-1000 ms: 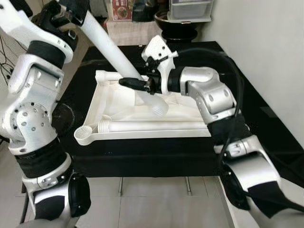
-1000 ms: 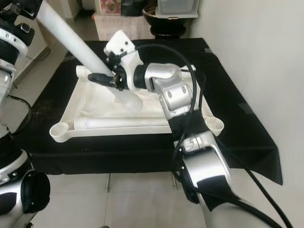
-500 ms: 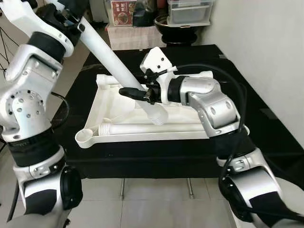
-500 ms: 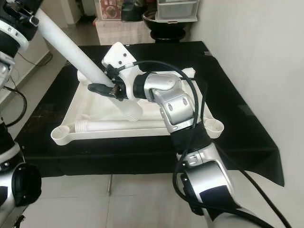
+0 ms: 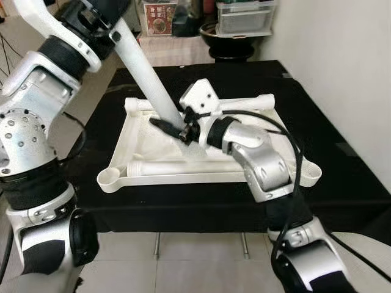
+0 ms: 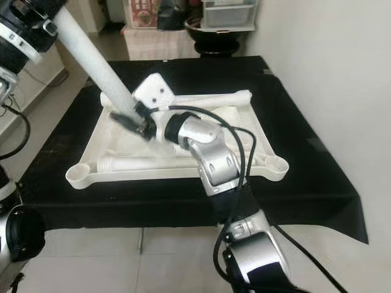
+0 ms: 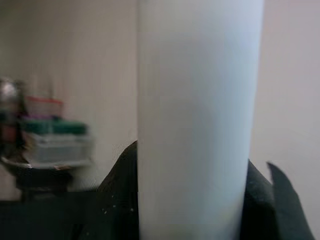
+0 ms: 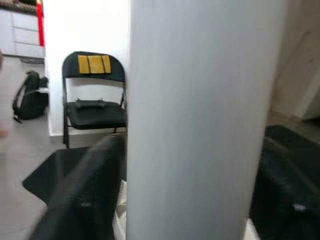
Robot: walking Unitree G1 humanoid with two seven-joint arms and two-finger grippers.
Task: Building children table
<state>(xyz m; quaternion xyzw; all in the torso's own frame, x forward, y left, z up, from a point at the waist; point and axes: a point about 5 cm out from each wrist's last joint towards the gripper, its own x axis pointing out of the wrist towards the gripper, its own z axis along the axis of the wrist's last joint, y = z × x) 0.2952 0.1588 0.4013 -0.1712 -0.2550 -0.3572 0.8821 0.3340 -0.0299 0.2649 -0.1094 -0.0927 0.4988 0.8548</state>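
Both grippers are clamped on the white leg (image 5: 146,76): left gripper (image 5: 101,15) upper left, right gripper (image 5: 177,128) mid-frame. I'd get it lined up, then push it slowly into the upturned tabletop (image 5: 244,177) on the black surface (image 5: 183,207).

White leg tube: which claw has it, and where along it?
Both. The left claw holds the white leg tube at its raised upper end; the right claw clamps it near the lower end, over the upturned tabletop.
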